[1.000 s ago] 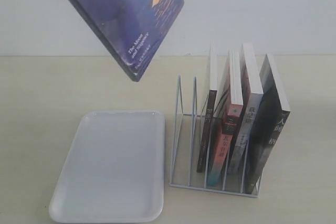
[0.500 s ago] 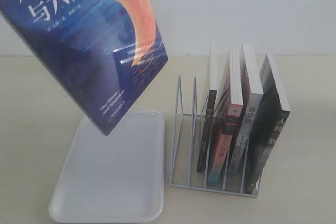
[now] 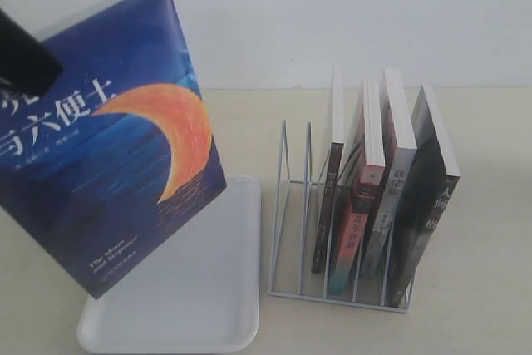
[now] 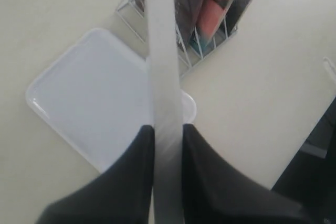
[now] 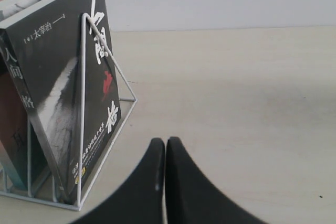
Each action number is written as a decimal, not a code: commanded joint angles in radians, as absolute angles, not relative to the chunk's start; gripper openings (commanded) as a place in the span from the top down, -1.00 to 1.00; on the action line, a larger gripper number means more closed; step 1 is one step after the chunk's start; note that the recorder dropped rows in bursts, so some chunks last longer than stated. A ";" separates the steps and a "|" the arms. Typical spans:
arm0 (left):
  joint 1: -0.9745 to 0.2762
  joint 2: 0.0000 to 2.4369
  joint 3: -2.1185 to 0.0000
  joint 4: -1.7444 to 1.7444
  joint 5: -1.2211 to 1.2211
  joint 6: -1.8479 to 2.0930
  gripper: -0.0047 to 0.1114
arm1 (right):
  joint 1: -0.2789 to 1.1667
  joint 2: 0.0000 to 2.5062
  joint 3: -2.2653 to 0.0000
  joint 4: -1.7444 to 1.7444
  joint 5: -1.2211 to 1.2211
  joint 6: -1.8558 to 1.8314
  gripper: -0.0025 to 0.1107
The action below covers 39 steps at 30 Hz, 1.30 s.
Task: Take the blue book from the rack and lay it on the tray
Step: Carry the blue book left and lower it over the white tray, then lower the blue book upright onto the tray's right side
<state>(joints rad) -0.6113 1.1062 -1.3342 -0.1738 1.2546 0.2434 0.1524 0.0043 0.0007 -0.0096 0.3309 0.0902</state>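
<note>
Pale wall (image 3: 374, 14) and cream tabletop (image 3: 482, 164) frame the scene as the left gripper (image 4: 168, 129) holds the blue book (image 3: 116, 155) in the air over the tray (image 3: 233, 288). Its 2 black fingers (image 4: 126, 177) pinch the book's white page edge between them, gripping at the cover's upper left corner as the exterior view shows it. That hold lets the volume hang free, apart from the rack (image 3: 277, 205) and the 4 books standing in its slots.

The right gripper (image 5: 165, 150) sits low beside the rack's outer end, near the black-covered book (image 5: 63, 93). Its fingers are pressed together with nothing between them, and it appears parked out of the way.

The moon cover faces the exterior camera. The book's long axis stands steep, nearer upright than flat, with the title end high and the lower end slanting toward the rack. 1 lower corner is the lowest point and hangs above the tray's near half; whether it touches cannot be told. The book is not yet laid down. It likely needs tipping flat, its long axis turned along the tray's longer side.
</note>
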 commanded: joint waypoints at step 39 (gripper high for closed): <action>-0.609 1.235 -1.110 -0.236 1.221 0.962 0.85 | 0.150 0.000 0.000 -0.013 0.325 0.091 0.96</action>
<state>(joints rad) -0.6096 1.2405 -1.1003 -0.2615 1.2389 0.9468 0.1524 0.0043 0.0007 -0.0096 0.3309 0.0902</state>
